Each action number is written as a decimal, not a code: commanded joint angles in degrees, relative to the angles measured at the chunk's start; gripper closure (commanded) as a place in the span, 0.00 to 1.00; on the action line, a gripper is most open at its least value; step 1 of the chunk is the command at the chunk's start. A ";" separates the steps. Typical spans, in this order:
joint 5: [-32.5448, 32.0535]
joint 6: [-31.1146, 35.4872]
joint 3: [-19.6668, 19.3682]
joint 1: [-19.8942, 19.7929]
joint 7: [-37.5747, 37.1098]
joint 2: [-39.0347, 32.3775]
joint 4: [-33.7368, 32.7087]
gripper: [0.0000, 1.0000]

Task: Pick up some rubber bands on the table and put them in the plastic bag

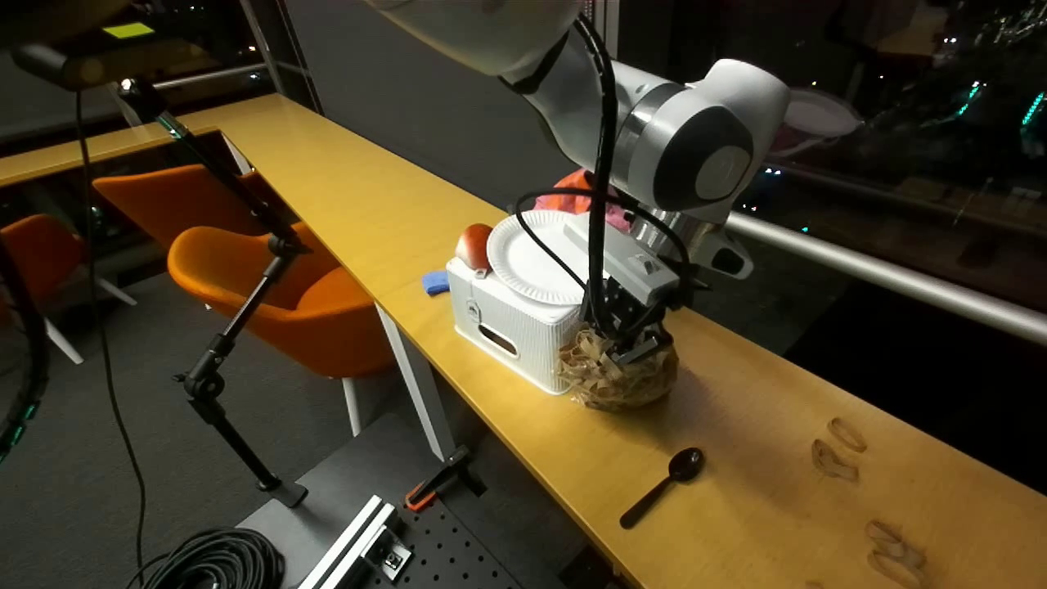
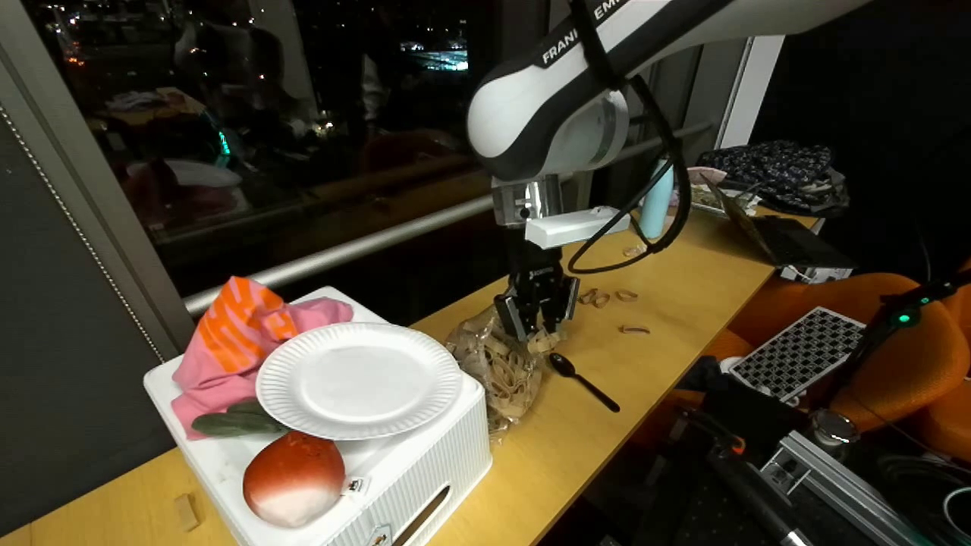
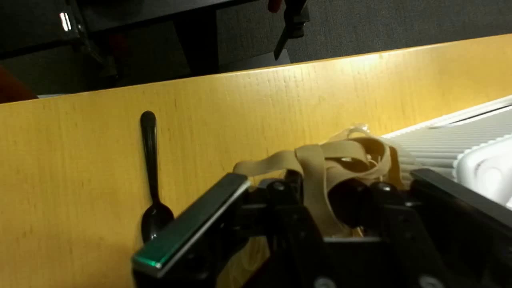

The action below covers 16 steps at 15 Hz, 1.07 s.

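White plate (image 2: 356,381) and pink cloth (image 2: 203,360) atop white box (image 2: 449,456), black spoon (image 2: 589,386) apart.

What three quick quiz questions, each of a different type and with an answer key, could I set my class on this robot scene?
1. Multiple choice: where is the plastic bag relative to the white box?
A) inside it
B) on top of it
C) beside it

2. True or false: the gripper is fully closed.

3. Fill the gap: the plastic bag holds many tan ____, and more of them lie loose outside it.

Key:
1. C
2. False; its jaws stand apart.
3. rubber bands
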<state>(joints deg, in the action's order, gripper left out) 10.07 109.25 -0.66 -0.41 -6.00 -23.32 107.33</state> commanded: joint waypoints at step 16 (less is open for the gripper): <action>2.43 2.90 2.38 0.30 1.65 -3.45 -2.93 0.97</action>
<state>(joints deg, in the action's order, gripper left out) 12.94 112.41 2.51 0.31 -5.31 -26.63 104.71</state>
